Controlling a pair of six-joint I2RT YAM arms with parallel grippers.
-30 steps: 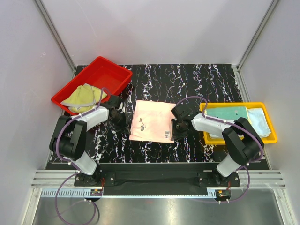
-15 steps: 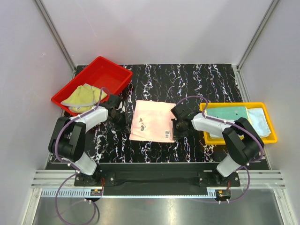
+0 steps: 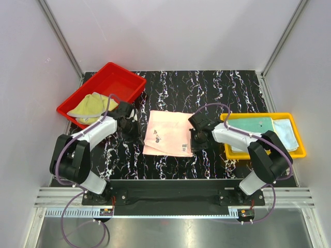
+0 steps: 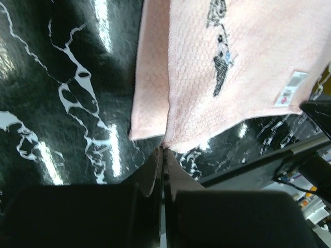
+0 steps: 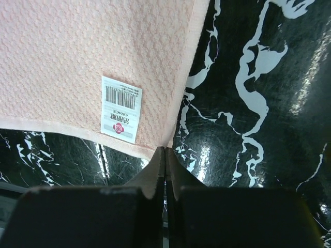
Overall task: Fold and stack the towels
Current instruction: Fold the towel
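Snugly, towel (image 3: pixel 168 132) in left tool (image 4: pixel 163 150), right tool (image 5: pixel 165 150).

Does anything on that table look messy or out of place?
Only the yellow-green towel, crumpled in the red tray. The pink towel lies spread on the table and the towels in the yellow tray lie flat.
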